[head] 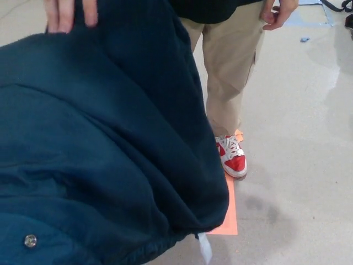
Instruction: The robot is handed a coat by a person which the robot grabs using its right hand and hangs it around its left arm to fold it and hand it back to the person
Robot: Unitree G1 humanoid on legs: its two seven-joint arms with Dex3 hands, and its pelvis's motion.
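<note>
Most of the view is filled by the dark teal coat (99, 143), so it's judged as draped over the left arm already; only the handback seems left. Neither robot hand is shown, so their fingers can't be judged. Open floor (298, 165) is left right of the hem. A person's fingers (65, 14) are laid on the coat's top edge, a red shoe (234, 160) well below them.

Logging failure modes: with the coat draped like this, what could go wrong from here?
The coat fills most of the head view and neither robot hand is in sight, so the handover cannot be guided by sight.
The person's hand rests on the coat's top edge; an early pull might drag it loose.
Its hem hangs near the shoe and could slip to the floor.
</note>
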